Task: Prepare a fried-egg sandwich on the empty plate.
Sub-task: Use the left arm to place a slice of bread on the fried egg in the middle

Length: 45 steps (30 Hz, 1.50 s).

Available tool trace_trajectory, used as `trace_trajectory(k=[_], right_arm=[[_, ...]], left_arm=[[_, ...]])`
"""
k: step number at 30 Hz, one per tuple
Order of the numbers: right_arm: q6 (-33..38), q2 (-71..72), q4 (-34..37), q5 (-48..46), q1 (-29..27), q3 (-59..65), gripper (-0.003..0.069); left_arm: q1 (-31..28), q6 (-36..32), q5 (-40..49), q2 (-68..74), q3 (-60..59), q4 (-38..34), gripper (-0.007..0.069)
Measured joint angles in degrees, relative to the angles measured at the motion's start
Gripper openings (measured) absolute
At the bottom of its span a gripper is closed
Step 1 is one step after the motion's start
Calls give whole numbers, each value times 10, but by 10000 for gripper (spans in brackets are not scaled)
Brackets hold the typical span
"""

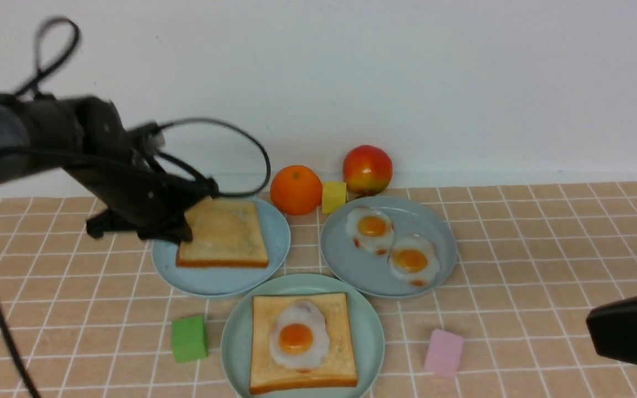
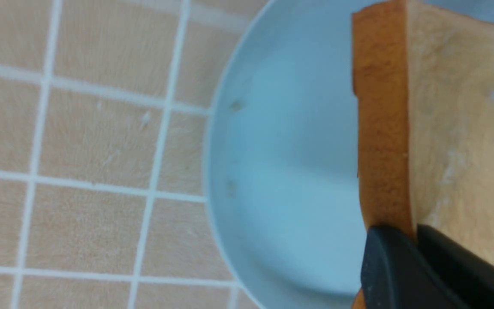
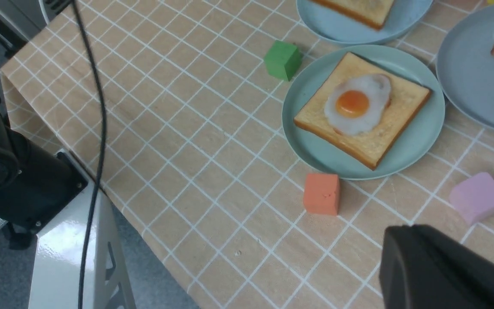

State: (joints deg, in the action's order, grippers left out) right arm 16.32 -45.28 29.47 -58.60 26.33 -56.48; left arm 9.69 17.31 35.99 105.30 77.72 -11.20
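Observation:
The mint-green plate point(image 1: 371, 331) sits at the front centre and holds one toast slice point(image 1: 335, 365) with a fried egg point(image 1: 298, 335) on top; plate point(image 3: 423, 141), toast point(image 3: 397, 128) and egg point(image 3: 356, 107) also show in the right wrist view. The second toast slice point(image 1: 224, 232) is held just above the light sky-blue plate point(image 1: 213, 282) behind it on the left. My left gripper point(image 1: 186, 232) is shut on that slice's left crust edge point(image 2: 380, 128), one finger point(image 2: 386, 270) below it and one on top. My right gripper point(image 1: 592, 326) is shut and empty, raised at the right.
A grey-blue plate point(image 1: 351, 271) with two fried eggs point(image 1: 372, 228) stands at the right back. An orange point(image 1: 295, 189), a yellow cube point(image 1: 334, 197) and an apple point(image 1: 367, 168) sit behind. There are green point(image 1: 188, 338), pink point(image 1: 443, 352) and orange point(image 3: 322, 194) cubes by the mint plate. The table's edge point(image 3: 79, 141) is nearby.

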Motion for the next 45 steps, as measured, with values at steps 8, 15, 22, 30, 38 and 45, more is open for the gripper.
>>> trace_trajectory(k=[8,15,22,30,38,45], right_arm=[[0,0,2,5,0,0,0],[0,0,3,13,0,0,2],[0,0,4,20,0,0,7],[0,0,4,28,0,0,13],[0,0,5,44,0,1,23],[0,0,6,47,0,1,32]], left_arm=[[50,-63,-28,-130,-98,-58,13],[117,-81,-69,-144,-187,-88,13],[148,-82,-105,-140,-233,-93,13],[149,-82,-107,-139,-233,-97,13],[149,-100,-86,-139,-234,-99,13],[149,-102,-83,-139,-234,-111,13]])
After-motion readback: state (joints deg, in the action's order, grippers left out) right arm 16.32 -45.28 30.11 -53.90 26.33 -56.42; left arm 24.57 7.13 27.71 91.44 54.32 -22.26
